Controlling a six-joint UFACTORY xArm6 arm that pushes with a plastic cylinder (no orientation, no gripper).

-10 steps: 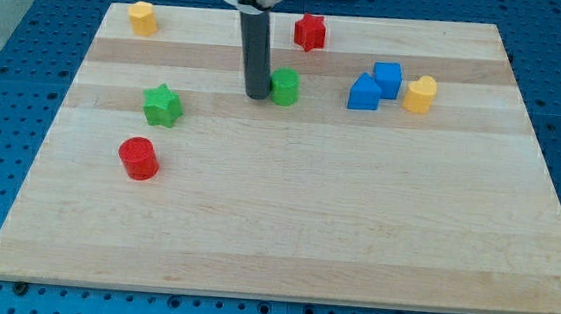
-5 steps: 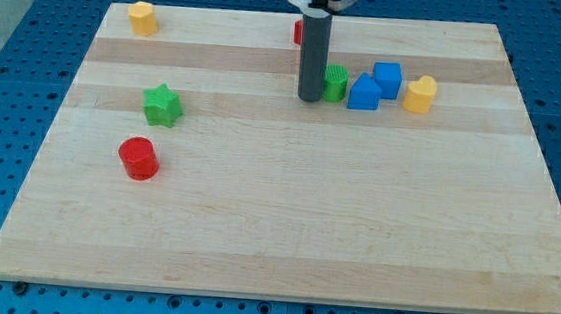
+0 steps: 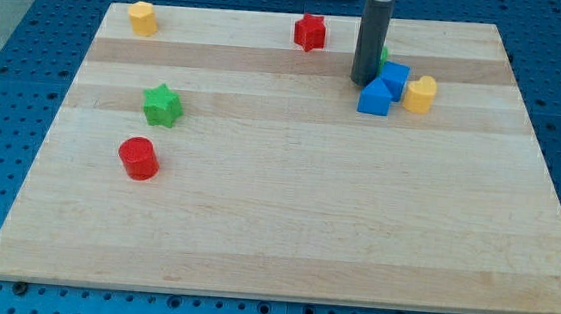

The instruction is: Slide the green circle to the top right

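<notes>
Standing near the view's top right of the pale wooden surface (image 3: 285, 228), my tip (image 3: 363, 80) is hiding most of the green circle (image 3: 382, 56), whose sliver is showing beside the rod, above two blue blocks (image 3: 384, 87). No hand is fitted.

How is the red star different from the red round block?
The red star has points, while the red round block is a smooth cylinder. The red star sits near the view's top, left of my tip; the red round block sits lower at the view's left, below the green star. Both are red and stand alone on the board.
</notes>
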